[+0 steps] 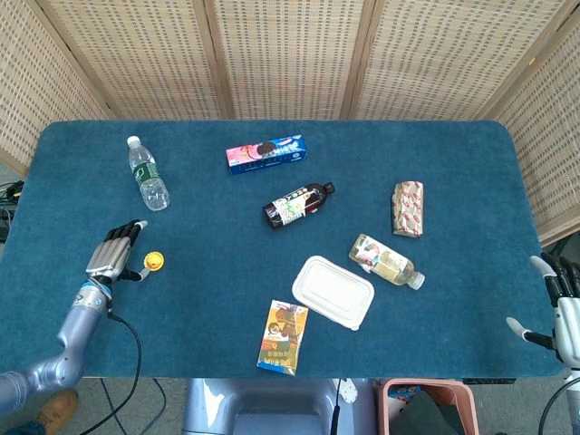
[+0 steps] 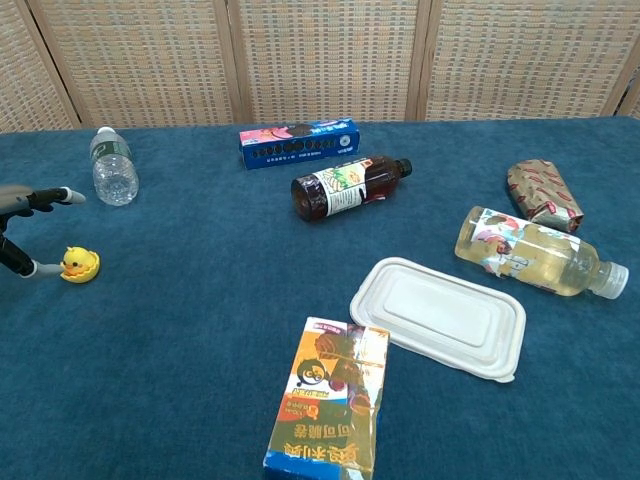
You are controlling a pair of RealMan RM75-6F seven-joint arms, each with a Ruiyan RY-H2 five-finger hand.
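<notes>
My left hand (image 1: 113, 256) hovers at the table's left edge with its fingers stretched out and apart, holding nothing. A small yellow rubber duck (image 1: 153, 262) sits on the blue cloth just right of it. In the chest view the duck (image 2: 78, 264) stands upright beside the thumb tip, and the left hand (image 2: 25, 200) shows only partly at the frame's edge. My right hand (image 1: 562, 308) hangs off the table's front right corner, fingers spread and empty; the chest view does not show it.
A clear water bottle (image 1: 148, 174) lies behind the duck. Mid-table lie a blue cookie box (image 1: 265, 153), a dark drink bottle (image 1: 297, 205), a white lidded food box (image 1: 333, 292) and a snack box (image 1: 283, 337). A pale drink bottle (image 1: 386, 261) and a wrapped packet (image 1: 408, 208) lie right.
</notes>
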